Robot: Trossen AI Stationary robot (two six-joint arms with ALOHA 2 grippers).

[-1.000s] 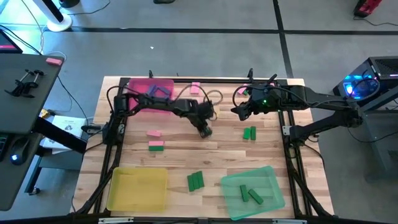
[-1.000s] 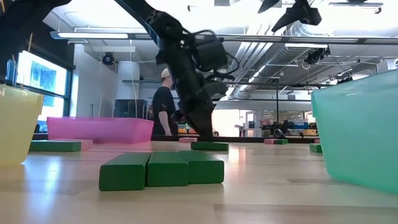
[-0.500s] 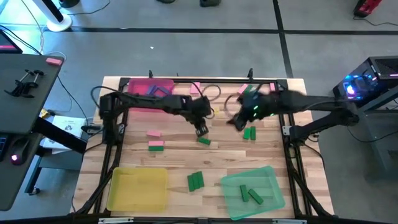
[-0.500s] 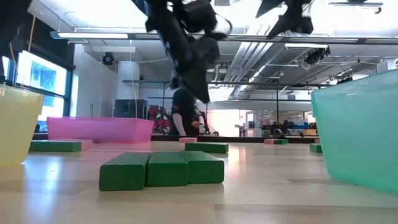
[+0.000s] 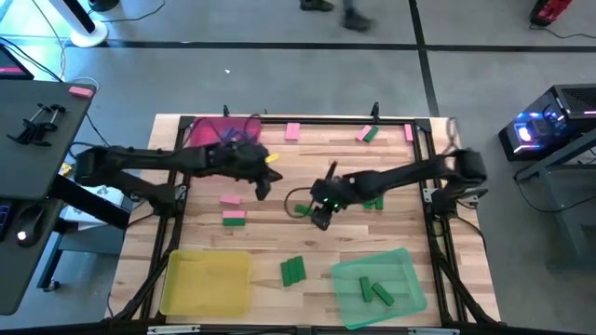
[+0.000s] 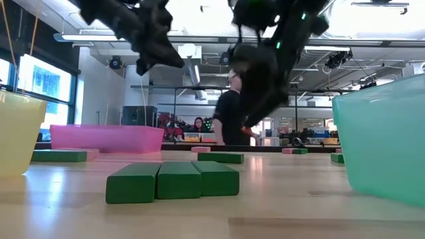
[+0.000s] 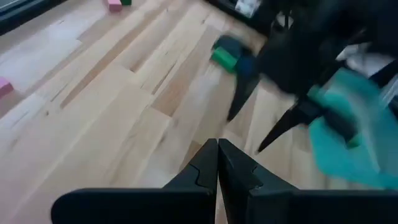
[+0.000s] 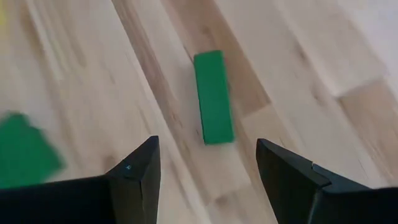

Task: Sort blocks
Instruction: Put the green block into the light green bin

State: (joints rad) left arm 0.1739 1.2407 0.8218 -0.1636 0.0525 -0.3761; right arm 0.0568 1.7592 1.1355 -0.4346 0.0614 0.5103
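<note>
Near edge: green tray [image 5: 400, 265] holds two green blocks; yellow tray [image 5: 207, 282] appears empty. Three green blocks [image 5: 292, 271] lie between them. Mid-tabletop [image 5: 270, 237]: right gripper [image 5: 319, 220], jaws open, hovers over a green block [image 8: 213, 97]. Left gripper [image 5: 262, 193], jaws closed, empty. Most blocks remain unsorted.

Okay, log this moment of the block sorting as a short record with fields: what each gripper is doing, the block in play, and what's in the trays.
right gripper: open, poised over a lone green block mid-table, not touching it
left gripper: shut, empty, near the pink tray
green tray: holds two green blocks
yellow tray: no blocks seen
loose on table: green cluster, pink and green pair, more blocks along the far edge
</note>
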